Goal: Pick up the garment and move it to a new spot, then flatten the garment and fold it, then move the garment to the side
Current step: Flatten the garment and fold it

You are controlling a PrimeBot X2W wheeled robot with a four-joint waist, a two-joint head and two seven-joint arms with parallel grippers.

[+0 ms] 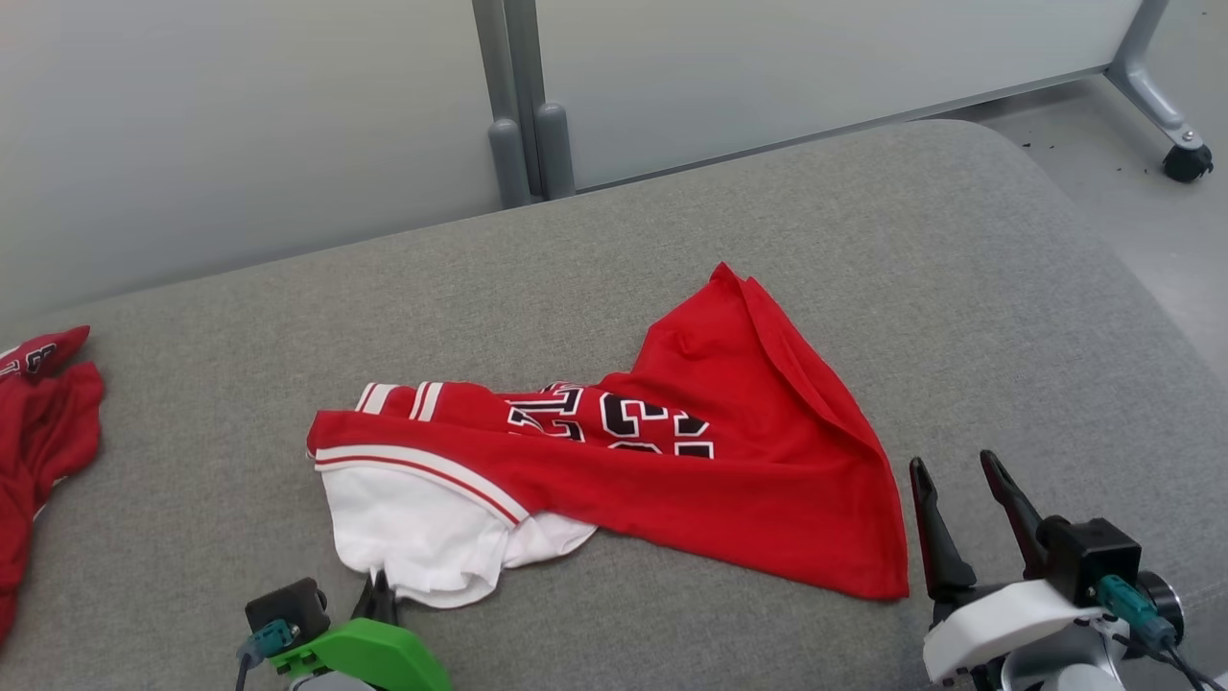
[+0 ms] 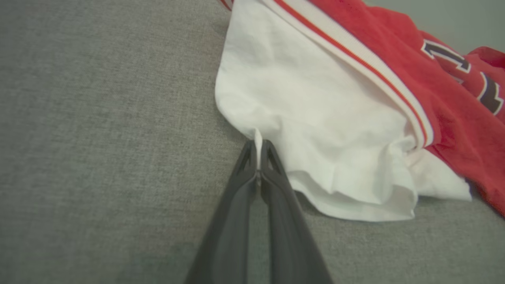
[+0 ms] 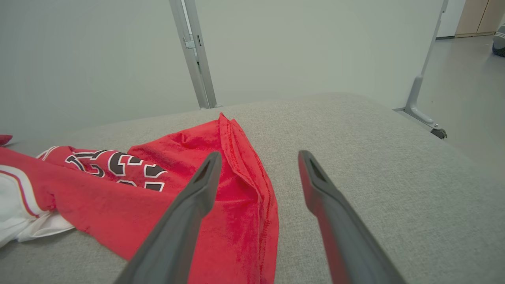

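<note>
Lying crumpled near the middle of the grey padded surface (image 1: 959, 288), the garment (image 1: 748, 451) is a red jersey with black-and-white numerals. A white lining spills out at its near left end. The left gripper (image 2: 258, 144) is closed, its two dark fingers pinching a small fold at the near edge of that white lining. The right gripper (image 1: 955, 465) has its fingers spread wide and holds nothing. It stands just beside the near right corner of the red fabric, apart from it. A second red cloth (image 1: 43, 432) lies at the left edge of the surface, well apart from the garment. Beyond the far edge of the surface stand pale partition panels (image 1: 240, 125), joined at a grey metal post (image 1: 518, 106). A panel foot with a black caster (image 1: 1187, 161) rests on the floor at the far right.
</note>
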